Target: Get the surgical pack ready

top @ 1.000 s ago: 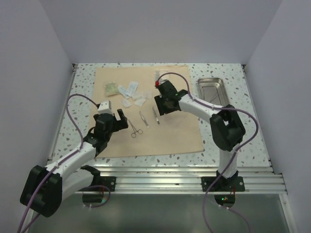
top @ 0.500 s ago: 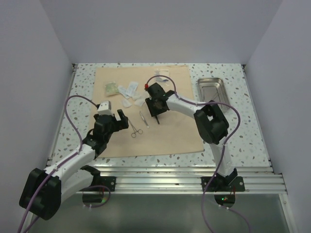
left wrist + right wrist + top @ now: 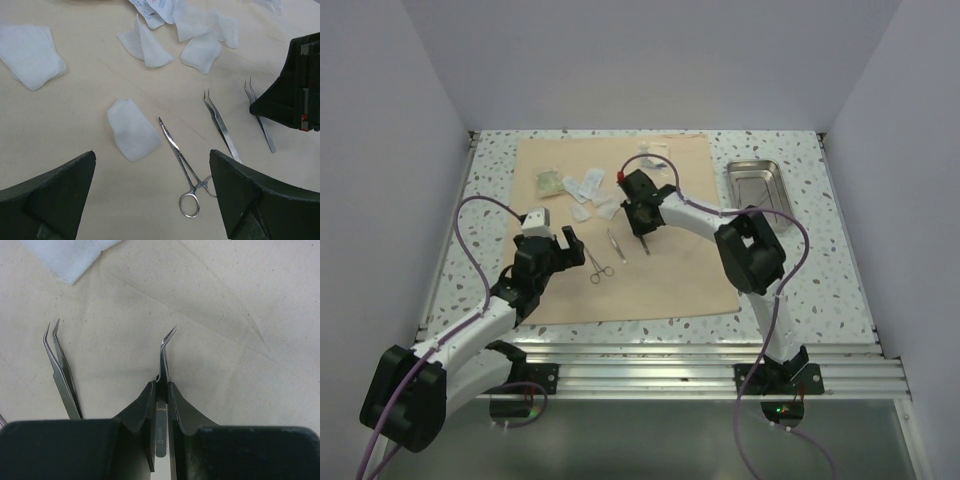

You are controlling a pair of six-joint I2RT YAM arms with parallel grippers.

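Right gripper point(image 3: 161, 389) is clamping the shank of one curved-tip tweezers point(image 3: 164, 350), low on the wrap sheet point(image 3: 670, 280), beside a second pair point(image 3: 61, 371). Left gripper point(image 3: 152, 187) is hanging wide open above the hemostat point(image 3: 182, 162) and gauze point(image 3: 131, 131). Risk: the thin, narrow hold is inviting the tweezers to pivot or slip during lifting. Steel tray point(image 3: 756, 188) is sitting with a thin metal tool in it on the table point(image 3: 820, 290), right of the sheet

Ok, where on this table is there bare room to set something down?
The sheet is bare in its near right part, from the tweezers in the shut right gripper to its right edge. The tray has room too, beside a thin tool. Crowded: gauze at the far left; mid-sheet the clamp and spare tweezers. The left gripper hangs open over the near left.
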